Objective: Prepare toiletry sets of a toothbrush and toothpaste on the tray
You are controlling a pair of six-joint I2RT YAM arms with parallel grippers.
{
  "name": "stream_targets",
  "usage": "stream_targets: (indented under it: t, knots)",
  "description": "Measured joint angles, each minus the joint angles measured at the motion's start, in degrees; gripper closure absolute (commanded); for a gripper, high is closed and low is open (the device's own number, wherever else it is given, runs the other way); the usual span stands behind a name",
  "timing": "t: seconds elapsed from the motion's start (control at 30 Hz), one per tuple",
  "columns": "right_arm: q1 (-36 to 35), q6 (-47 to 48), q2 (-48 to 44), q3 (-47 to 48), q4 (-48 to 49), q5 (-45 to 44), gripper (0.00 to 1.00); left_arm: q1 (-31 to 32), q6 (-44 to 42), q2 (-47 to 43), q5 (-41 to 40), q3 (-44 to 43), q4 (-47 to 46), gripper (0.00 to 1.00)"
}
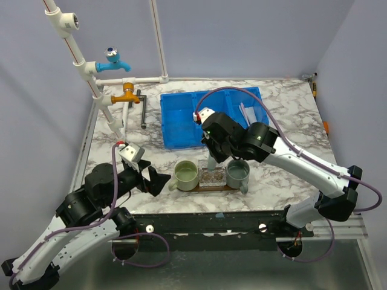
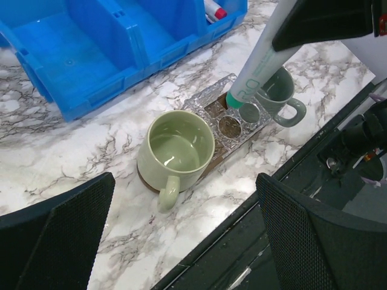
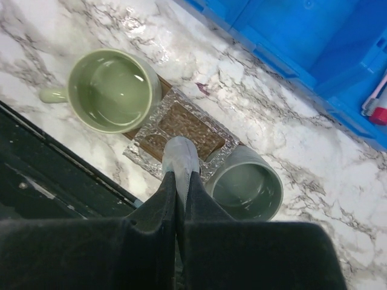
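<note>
Both arms in shot: the left arm (image 1: 60,241) and right arm (image 1: 305,162) wear white shells dotted with small dark screws, between chunky black joints. Purple cables (image 1: 115,193) loop along each, and white camera blocks (image 1: 129,151) cap the wrists. The left gripper (image 1: 158,179) is black, its fingers (image 2: 60,235) mesh-textured.

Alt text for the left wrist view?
The right claw holds a whitish toothpaste tube, teal cap down, over a clear glass dish between a light-green ceramic mug and a grey-green mug. The left claw stands open in front; a blue plastic bin lies behind.
</note>
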State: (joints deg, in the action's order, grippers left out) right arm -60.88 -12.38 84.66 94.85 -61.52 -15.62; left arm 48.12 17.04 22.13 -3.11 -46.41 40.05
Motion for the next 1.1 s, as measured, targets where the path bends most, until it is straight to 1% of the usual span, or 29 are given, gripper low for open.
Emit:
stream_targets:
  t: [0.17,0.4,0.73,1.1]
  knots:
    - [-1.5,-0.1,0.0,-3.0,1.2,-3.3,1.00,0.0,0.2,-1.7,-1.5,1.2,-0.1,0.01]
    - [-1.7,-0.2,0.0,-4.3,4.0,-5.7,1.00,0.0,0.3,-3.8,-2.5,3.6,-0.1,0.01]
    - [-1.8,-0.6,0.1,-6.6,7.1,-6.3,1.00,0.0,1.0,-6.4,-3.5,5.2,-0.2,0.01]
    - [-2.0,-2.0,1.3,-12.0,11.9,-6.3,1.00,0.0,1.2,-6.6,-3.8,6.1,-0.2,0.01]
